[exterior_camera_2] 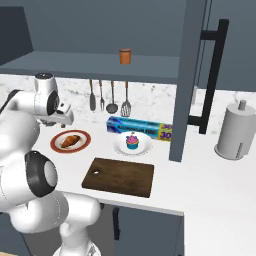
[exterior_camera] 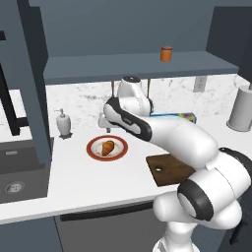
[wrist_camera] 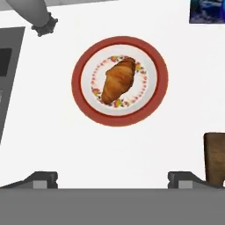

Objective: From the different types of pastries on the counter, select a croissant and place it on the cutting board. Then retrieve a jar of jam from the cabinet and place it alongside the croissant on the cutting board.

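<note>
Croissant lay diagonally at the middle of the red-rimmed plate, clear of the rim all round. White counter stretched bare around the plate, with the sink edge well off to one side and a corner of the cutting board on the other. Above it the gripper hung with its jaws spread wide (nothing between them, touching nothing). On the cabinet ledge the jar of jam stood upright; the cupcake sat on its own white plate behind the board.
</note>
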